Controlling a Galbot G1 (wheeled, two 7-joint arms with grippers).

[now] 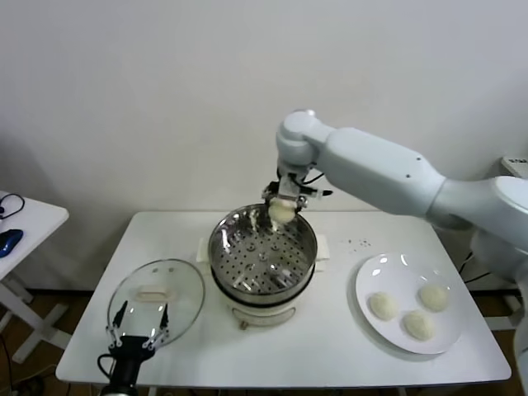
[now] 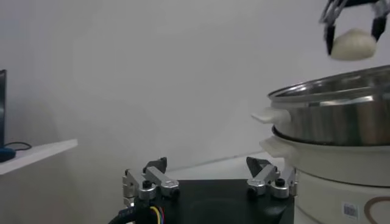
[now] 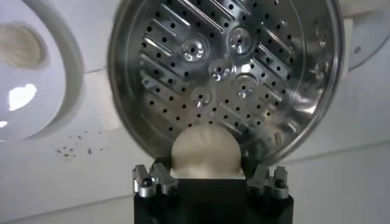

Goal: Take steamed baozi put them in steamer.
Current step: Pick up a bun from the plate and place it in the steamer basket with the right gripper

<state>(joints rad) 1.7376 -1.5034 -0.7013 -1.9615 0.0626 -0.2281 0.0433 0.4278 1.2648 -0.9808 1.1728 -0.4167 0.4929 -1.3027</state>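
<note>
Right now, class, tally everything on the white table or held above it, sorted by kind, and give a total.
Baozi: 4, with 3 on the plate and 1 held by the right gripper
Steamer: 1
Plate: 1
Glass lid: 1
Total: 7

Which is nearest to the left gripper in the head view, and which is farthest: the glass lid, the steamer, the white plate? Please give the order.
From the left gripper, at the table's front left corner:
1. Glass lid, directly beneath it.
2. Steamer, at the table's centre.
3. White plate, far right, holding three baozi.
</note>
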